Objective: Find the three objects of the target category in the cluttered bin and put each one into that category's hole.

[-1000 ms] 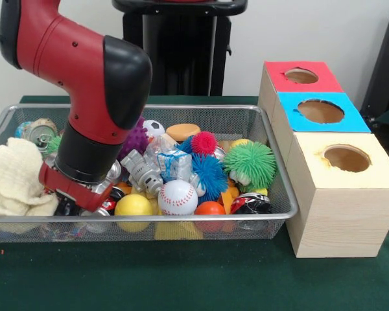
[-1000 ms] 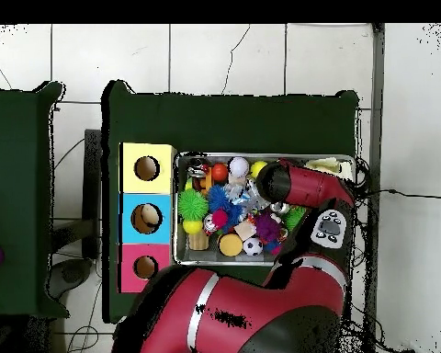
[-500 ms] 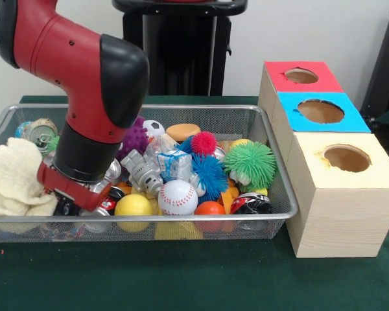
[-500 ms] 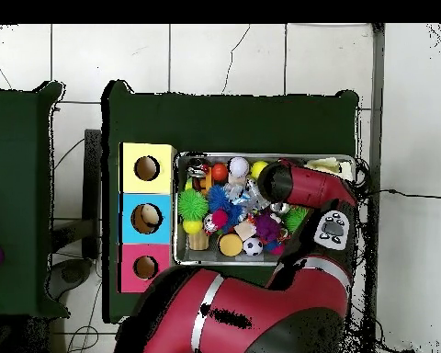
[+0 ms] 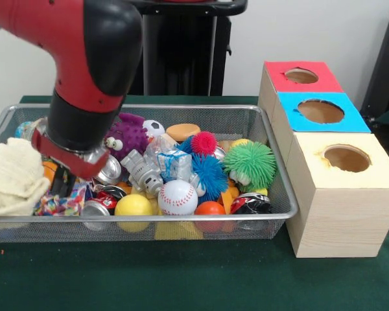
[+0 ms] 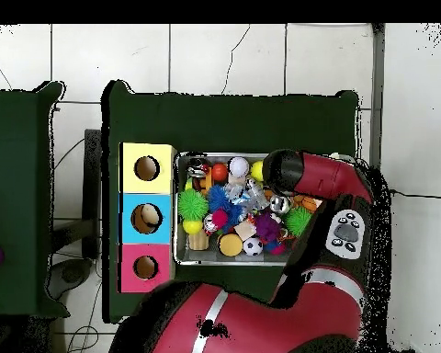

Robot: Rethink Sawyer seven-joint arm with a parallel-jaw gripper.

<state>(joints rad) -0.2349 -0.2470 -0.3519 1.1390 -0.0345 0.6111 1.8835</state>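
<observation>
Where your arm reaches into the wire bin (image 5: 272, 162) at its left end, the end effector (image 5: 61, 184) sits low among cans beside the cream cloth (image 5: 13, 178); you cannot tell whether it grips anything. The baseball (image 5: 177, 197) lies mid-bin at the front, the three-holed box (image 5: 324, 152) just right.

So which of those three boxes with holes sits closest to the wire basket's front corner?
The yellow-topped box; the blue box and red box stand behind it.

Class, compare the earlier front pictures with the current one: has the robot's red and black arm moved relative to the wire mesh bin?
Yes. The red and black arm has risen and shifted left against the wire mesh bin.
</observation>
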